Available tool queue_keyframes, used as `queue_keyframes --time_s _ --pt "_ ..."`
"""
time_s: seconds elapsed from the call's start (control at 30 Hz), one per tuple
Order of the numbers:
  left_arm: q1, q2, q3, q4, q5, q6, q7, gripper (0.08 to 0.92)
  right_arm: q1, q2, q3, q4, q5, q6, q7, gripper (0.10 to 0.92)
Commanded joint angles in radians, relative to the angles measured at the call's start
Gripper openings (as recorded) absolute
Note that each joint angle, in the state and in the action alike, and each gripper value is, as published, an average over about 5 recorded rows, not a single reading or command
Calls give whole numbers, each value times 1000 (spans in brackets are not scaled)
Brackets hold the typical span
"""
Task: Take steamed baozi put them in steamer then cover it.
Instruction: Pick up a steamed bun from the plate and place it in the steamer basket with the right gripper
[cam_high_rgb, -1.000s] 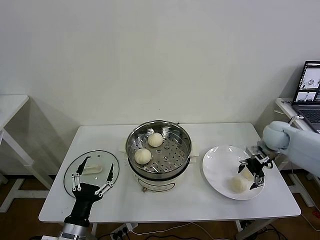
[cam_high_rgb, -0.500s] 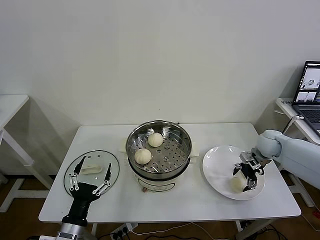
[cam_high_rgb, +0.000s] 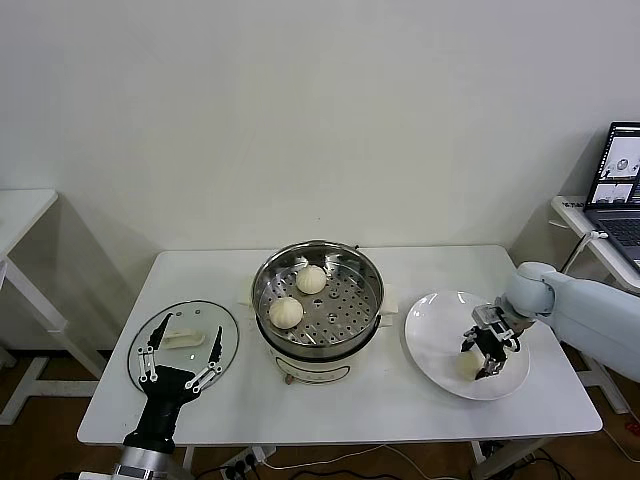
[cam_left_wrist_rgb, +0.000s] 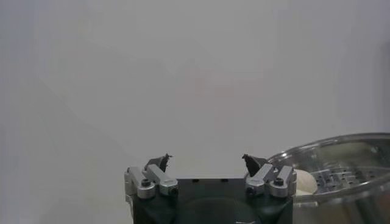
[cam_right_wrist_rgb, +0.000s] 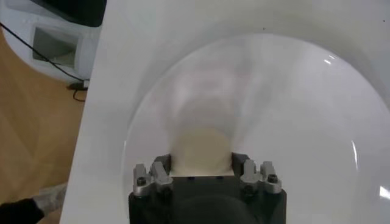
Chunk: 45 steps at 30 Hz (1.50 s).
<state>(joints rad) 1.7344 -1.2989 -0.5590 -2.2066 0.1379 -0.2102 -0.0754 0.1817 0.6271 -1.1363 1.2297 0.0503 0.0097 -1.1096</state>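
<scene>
A bun lies on the white plate, right of the steamer.

Two buns are seen inside the steamer; the lid is laid to its left. The right gripper is closing around the plate's bun; the left gripper is held wide over the lid.

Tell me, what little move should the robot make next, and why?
Probably close the right gripper: its fingers sit around a baozi on the white plate, and the steamer holds only two buns. The left gripper waits open by the cover.
</scene>
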Motion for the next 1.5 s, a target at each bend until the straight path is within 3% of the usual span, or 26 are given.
queue_keyframes --time_s 0.03,0.33,0.6,1.03,1.5 --pt "-3 4 3 -2 -1 3 0 823 180 30 66 65 -32 95 -100 622" --pt "2 8 8 -13 -1 4 0 823 551 282 -18 105 34 405 -153 629" --pt "8 8 10 -20 -1 1 0 823 570 460 -33 159 -11 558 -117 636" --pt "-4 8 1 -14 -6 -1 -1 823 368 497 -72 258 -240 729 -71 636" --pt "-4 6 -3 -15 -7 -4 -2 823 258 498 -48 229 -350 768 -57 645"
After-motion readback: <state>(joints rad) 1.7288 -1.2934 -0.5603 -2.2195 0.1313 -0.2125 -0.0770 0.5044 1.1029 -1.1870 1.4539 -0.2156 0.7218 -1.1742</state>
